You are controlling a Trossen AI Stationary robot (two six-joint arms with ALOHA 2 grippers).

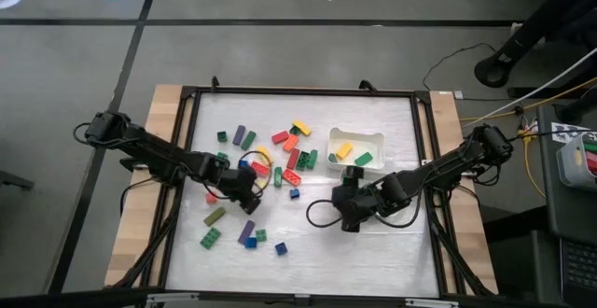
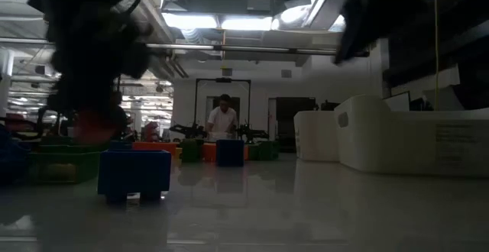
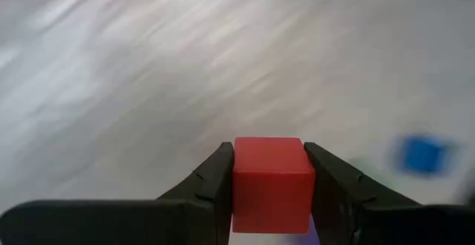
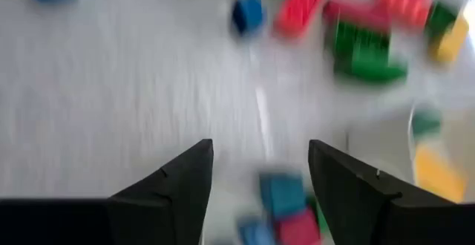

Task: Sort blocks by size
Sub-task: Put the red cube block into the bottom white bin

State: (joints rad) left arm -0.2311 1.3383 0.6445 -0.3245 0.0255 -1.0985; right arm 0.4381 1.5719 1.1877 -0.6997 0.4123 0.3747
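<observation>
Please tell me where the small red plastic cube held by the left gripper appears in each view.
High view: hidden beneath the left gripper.
Low view: a reddish blur at left under the dark gripper, probably the small red plastic cube.
Left wrist view: bottom centre, between the fingers.
Right wrist view: cannot tell.
Shared landmark: the left gripper itself.

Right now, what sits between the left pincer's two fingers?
A small red plastic cube block sits between the left pincer's dark fingers, one against each side; the left wrist view shows it.

A robotics lab or workshop. Ceiling strip lights (image 2: 229, 21), exposed ducting and a person (image 2: 222, 119) at a distant workstation show beyond the framed bench (image 1: 303, 243). Cables (image 1: 522, 112) trail over the concrete floor (image 1: 280, 56).
</observation>
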